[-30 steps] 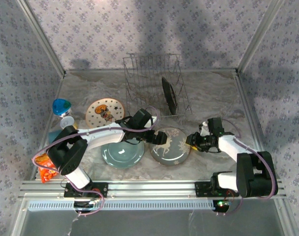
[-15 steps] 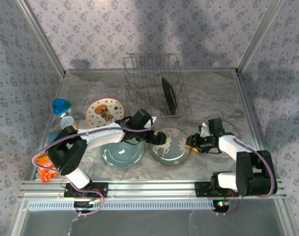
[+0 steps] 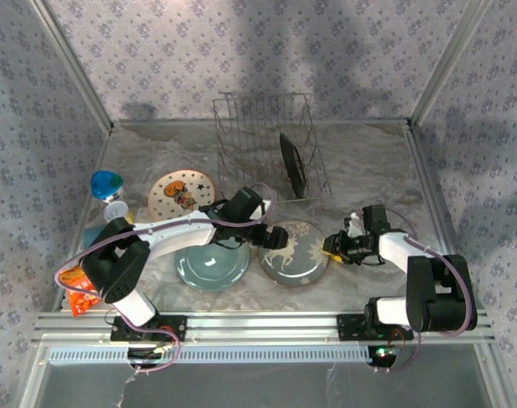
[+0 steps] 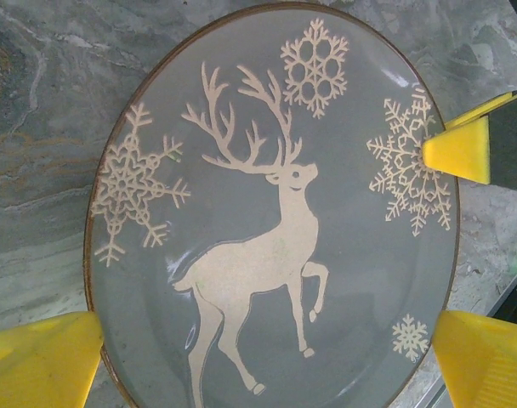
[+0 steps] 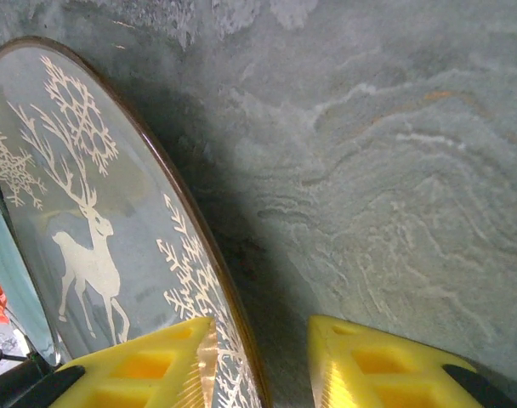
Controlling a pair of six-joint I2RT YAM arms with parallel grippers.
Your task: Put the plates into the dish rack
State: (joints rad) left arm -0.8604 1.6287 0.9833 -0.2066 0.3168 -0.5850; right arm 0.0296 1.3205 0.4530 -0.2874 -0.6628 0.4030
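We're straddling the rim of the deer plate (image 5: 88, 212) with the open right tool (image 5: 258, 344), left tool (image 4: 265, 357) hovering spread wide above, so we're aiming for a square, firm pinch before lifting.

From overhead I see the dish rack (image 3: 267, 144) at the back of the table (image 3: 369, 161), with one plate (image 3: 292, 164) standing on edge in its right half, I think between prongs. Before the rack lies the deer plate (image 3: 297, 255). The plain plate (image 3: 212, 265) lies just left of it, the picture plate (image 3: 178, 194) behind that, and the cup (image 3: 107, 184) further left.
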